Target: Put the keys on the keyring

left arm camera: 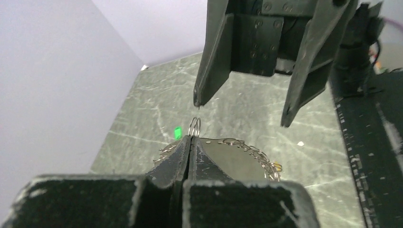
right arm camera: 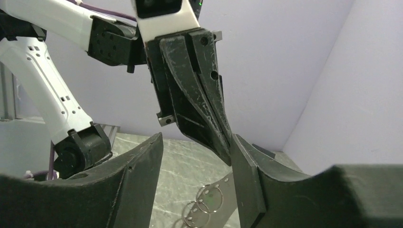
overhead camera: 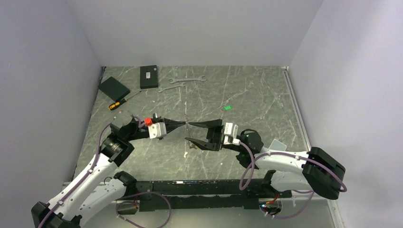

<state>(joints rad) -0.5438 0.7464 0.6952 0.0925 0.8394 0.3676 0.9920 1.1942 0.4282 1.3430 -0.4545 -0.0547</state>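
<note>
The left gripper (left arm camera: 191,138) is closed tight on a flat grey plate edged with wire rings (left arm camera: 194,127). The right gripper (overhead camera: 188,132) is spread wide, one fingertip just beside one of those rings. A small green tag lies beyond the plate on the dark veined table (overhead camera: 256,95), which has pale lilac walls (overhead camera: 190,28) around it. The label on the black box (overhead camera: 148,76) farther back is too small to read.

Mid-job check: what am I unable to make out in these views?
- Flat grey plate with wire rings along its edges: half hidden behind the shut left hand in the left wrist view. In the right wrist view it is cut off by the bottom edge, between the fingers of the open right hand. Keys indistinguishable.
- Same plate, top view: too small.
- Bright green plastic tag: too small to tell what it's for.
</note>
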